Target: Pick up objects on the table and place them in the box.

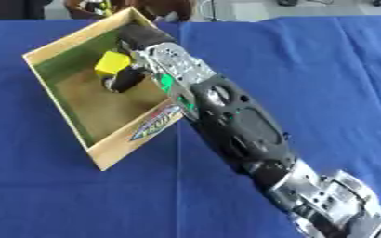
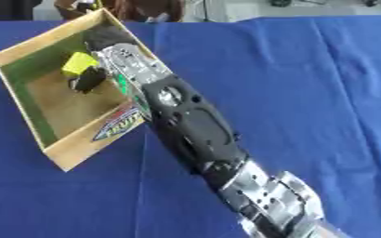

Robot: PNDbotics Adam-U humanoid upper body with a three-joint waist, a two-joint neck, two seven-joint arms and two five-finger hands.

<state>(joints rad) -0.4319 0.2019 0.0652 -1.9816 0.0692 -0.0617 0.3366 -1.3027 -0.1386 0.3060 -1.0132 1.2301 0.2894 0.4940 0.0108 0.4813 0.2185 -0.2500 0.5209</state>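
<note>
The right hand [image 1: 133, 69], its dark fingers curled around a small yellow blocky object [image 1: 112, 62], holds it inside the shallow wooden box [image 1: 112, 155], at ten o'clock on the blue-clothed worktop [image 1: 307, 69]; its long axis is unclear.

The box [image 1: 104, 155] sits on the table [image 1: 324, 69], in its far left part, turned askew so that one corner points toward the near edge. The right arm [image 1: 234, 121] comes in from the near right of the box and crosses over the box's right wall. The right hand [image 1: 133, 69] is inside the box, near its far corner. A block [image 1: 111, 63] lies in the box, touching the hand on its left side.
</note>
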